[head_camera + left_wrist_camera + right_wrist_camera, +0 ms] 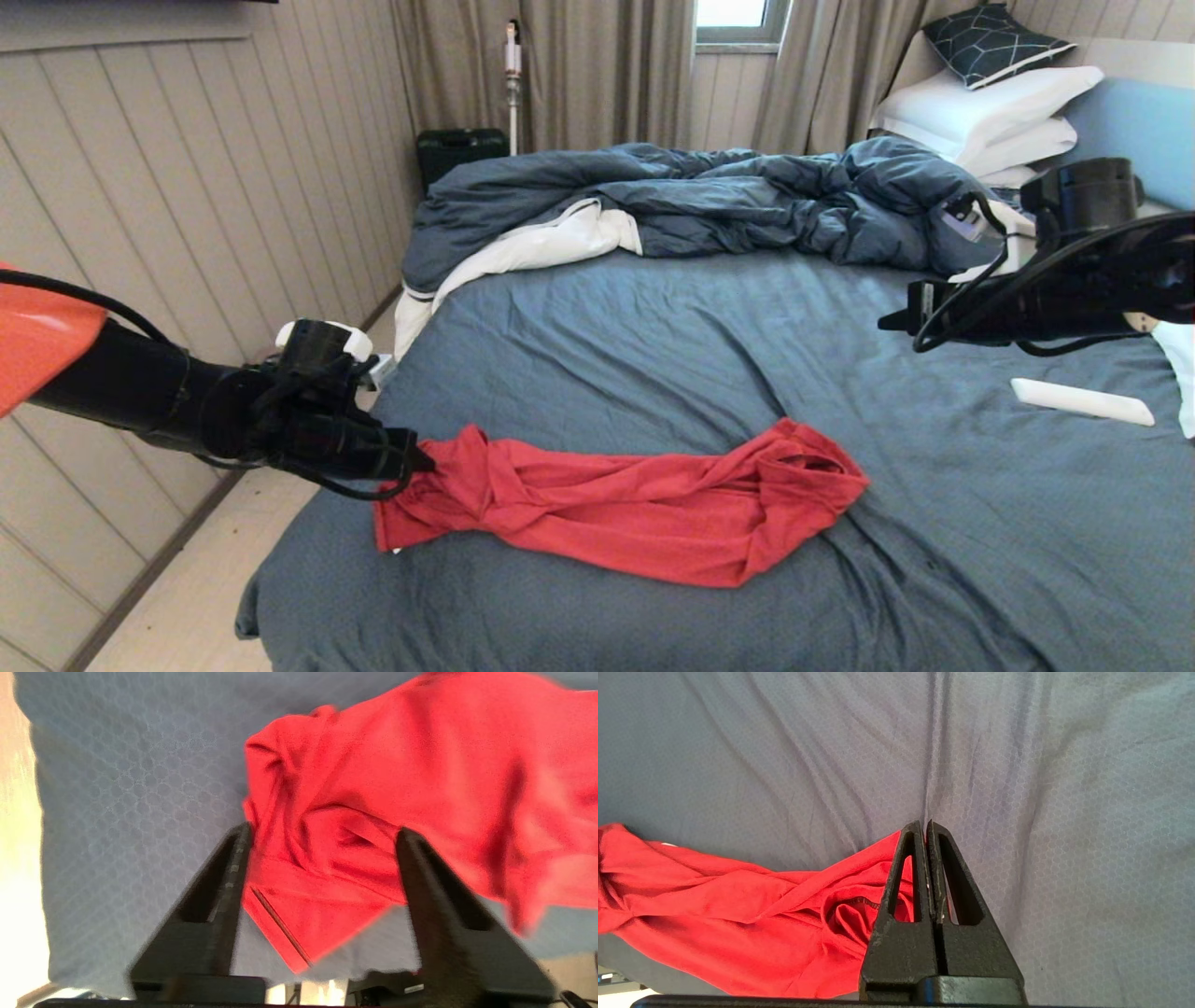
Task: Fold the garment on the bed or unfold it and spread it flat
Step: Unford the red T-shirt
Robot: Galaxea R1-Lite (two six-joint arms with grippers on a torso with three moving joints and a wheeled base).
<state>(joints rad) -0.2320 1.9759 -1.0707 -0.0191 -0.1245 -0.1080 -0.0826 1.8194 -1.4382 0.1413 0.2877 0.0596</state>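
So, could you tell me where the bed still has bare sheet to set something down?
Bare sheet on the bed runs between the red garment and the rumpled duvet, and along the near edge in front of the garment. The right side is crowded by a white remote and the right gripper.

Shirt (635, 504) lies on the bed (653, 317) near the front edge, stretched crosswise as a bunched strip, left end close to the bed's left edge, right end about mid-bed. Duvet (709, 201) is heaped across the far part of the bed, behind the shirt and well apart from it. Pillows (990, 117) are stacked at far right against the headboard (1134, 121). Remote (1083, 401) lies on the sheet right of the shirt, well apart. Left gripper (425, 462) sits at the shirt's left end (shirt corner between its fingers (233, 858), contact unclear). Right gripper (892, 322) hangs above the bed, behind and right of the shirt's right end.
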